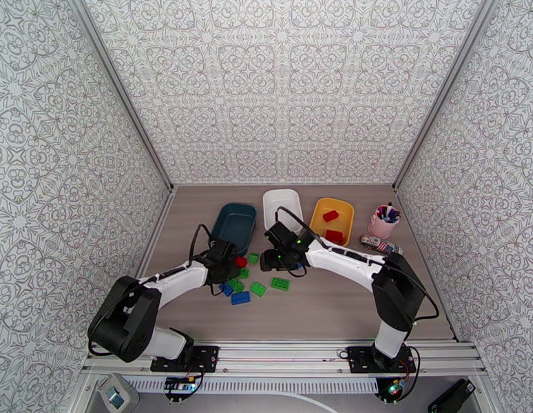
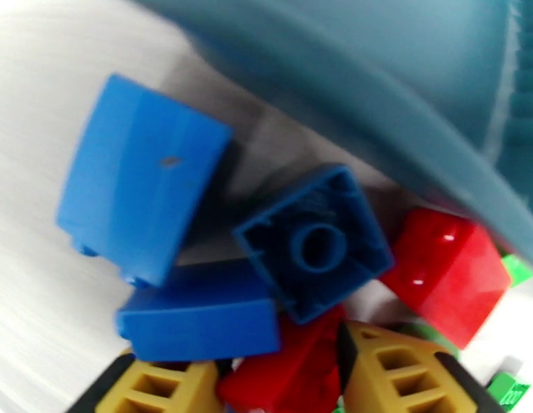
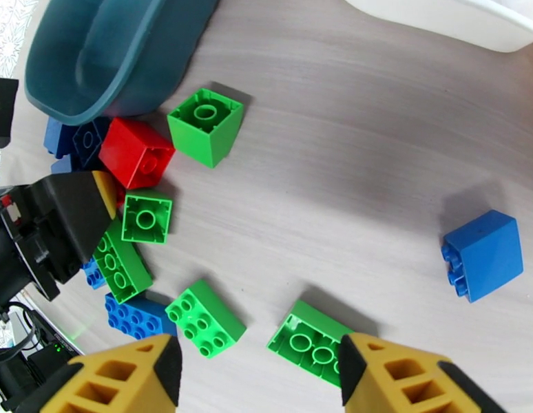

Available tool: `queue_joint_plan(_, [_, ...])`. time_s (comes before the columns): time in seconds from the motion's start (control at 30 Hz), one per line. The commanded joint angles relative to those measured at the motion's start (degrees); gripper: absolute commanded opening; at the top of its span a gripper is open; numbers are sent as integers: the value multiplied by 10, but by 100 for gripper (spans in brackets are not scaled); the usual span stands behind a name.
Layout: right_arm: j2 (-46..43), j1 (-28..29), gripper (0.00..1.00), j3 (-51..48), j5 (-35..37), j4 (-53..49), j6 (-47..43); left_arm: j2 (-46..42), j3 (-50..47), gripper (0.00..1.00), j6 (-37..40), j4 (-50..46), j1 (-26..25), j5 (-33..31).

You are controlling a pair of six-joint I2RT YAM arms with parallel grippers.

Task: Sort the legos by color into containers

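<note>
The jaws of the left gripper (image 2: pixel 279 383) pinch a small red studded plastic brick (image 2: pixel 294 363) in the pile of legos, just beside the shallow dark teal-blue plastic tub (image 1: pixel 233 216). Those of the right gripper (image 3: pixel 256 380) stand spread over an upturned green brick (image 3: pixel 311 342). I judge red belongs in the shallow yellow plastic tub (image 1: pixel 348 213), where two red bricks (image 1: pixel 330 215) lie. That tub sits well to the right of my left jaws, past the white plastic tub (image 1: pixel 281 201), and the right arm is nearer it.
</note>
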Motion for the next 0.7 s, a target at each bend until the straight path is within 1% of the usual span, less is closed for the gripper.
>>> queue_joint_plan(0.0, [-22,-1,64,-12,17,1,6,-37,-9,40,-1,-2,-9,10])
queue_joint_plan(0.13, [-37,-14,64,-21,17,0,6,-74,-3,36,7,-30,-11,11])
queue_joint_plan(0.33, [-78,-50,65,-48,11,0,3,-104,25,29,20,-71,-19,23])
queue_joint_plan(0.37, [-83,-56,65,-53,11,0,2,-106,27,27,20,-75,-20,27])
queue_joint_plan(0.53, [-106,-78,65,-69,5,-1,-4,-100,17,29,20,-72,-18,34])
queue_joint_plan(0.6, [-111,-81,65,-72,5,-2,-6,-93,11,25,19,-62,-13,40])
queue_joint_plan(0.67, [-113,-83,65,-76,4,-2,-7,-89,7,24,17,-53,-12,44])
